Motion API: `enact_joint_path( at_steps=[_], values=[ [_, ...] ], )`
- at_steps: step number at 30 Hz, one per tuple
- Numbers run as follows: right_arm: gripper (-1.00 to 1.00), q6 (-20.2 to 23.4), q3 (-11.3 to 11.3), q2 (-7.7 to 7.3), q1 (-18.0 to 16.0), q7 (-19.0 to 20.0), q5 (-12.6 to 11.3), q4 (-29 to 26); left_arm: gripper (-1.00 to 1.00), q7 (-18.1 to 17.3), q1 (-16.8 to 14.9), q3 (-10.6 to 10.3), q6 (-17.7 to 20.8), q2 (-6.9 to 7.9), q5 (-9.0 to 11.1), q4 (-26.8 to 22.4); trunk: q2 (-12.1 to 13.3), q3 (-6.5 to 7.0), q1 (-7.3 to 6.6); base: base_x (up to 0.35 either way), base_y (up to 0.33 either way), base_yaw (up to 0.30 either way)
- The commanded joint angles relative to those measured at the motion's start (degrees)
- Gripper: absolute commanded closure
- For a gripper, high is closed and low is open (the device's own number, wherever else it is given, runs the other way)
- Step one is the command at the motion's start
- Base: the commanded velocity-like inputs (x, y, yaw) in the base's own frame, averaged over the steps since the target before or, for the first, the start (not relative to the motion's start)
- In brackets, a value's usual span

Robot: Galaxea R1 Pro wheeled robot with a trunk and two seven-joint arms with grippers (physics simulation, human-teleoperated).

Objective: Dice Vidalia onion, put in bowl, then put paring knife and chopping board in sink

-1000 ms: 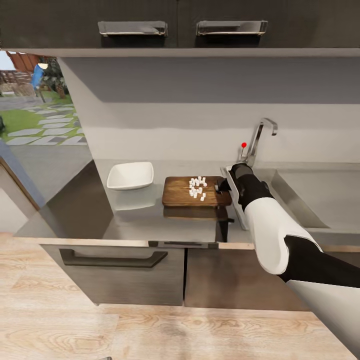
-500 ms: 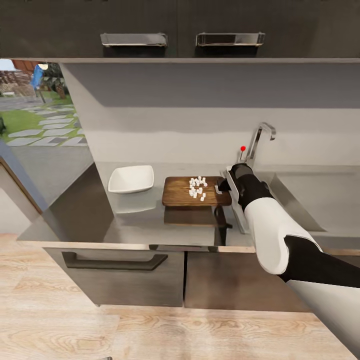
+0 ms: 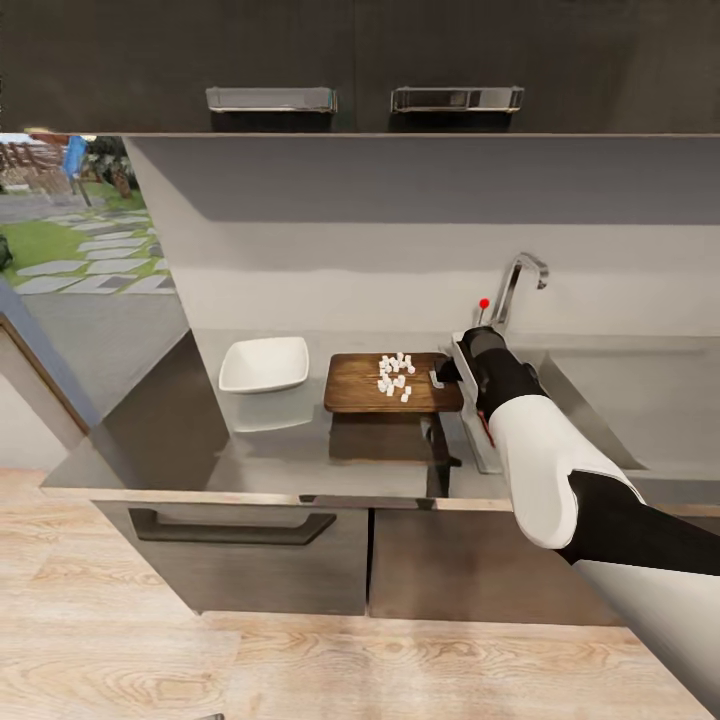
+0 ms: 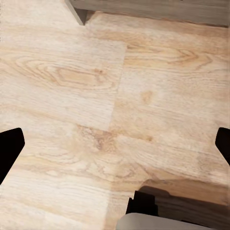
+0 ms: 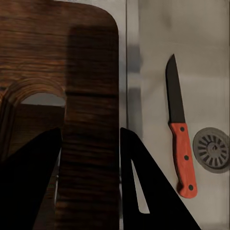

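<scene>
Head view: the chopping board [image 3: 392,384] is held above the grey desk [image 3: 300,450], white diced onion [image 3: 395,374] scattered on top, the bowl [image 3: 263,364] empty beside it. The right gripper [image 3: 441,374] grips the board's sink-side end.

Left wrist view: wooden floor [image 4: 96,96]; the jaws are spread, holding nothing.

Right wrist view: jaws pinch the board edge (slot hole nearby); the paring knife [image 5: 180,130] already lies in the sink [image 5: 201,57].

Judgement: dice-to-bowl step; next, carry the board over and tip it gently.

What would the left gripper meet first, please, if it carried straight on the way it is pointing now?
Most likely the light wooden floor. The left gripper faces it with its fingers wide apart and nothing between them, so the way looks free down to the planks. How far off the floor lies is unclear.
</scene>
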Motion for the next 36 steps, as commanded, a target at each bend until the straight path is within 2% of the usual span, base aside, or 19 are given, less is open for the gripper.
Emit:
enact_joint_path(
  at_steps=[1,36],
  values=[
    [1.00,0.1,-0.3,0.07,0.0,-0.3,-0.1,0.0,-1.00,-0.2,-0.1,0.2,-0.4,0.00,0.3,0.2,0.4,0.13,-0.22,0.000,0.000,0.000],
    [1.00,0.1,-0.3,0.00,0.0,-0.3,-0.1,0.0,-1.00,-0.1,-0.1,0.2,-0.4,0.00,0.3,0.2,14.4,6.41,-7.91,0.000,0.000,0.000]
  ],
)
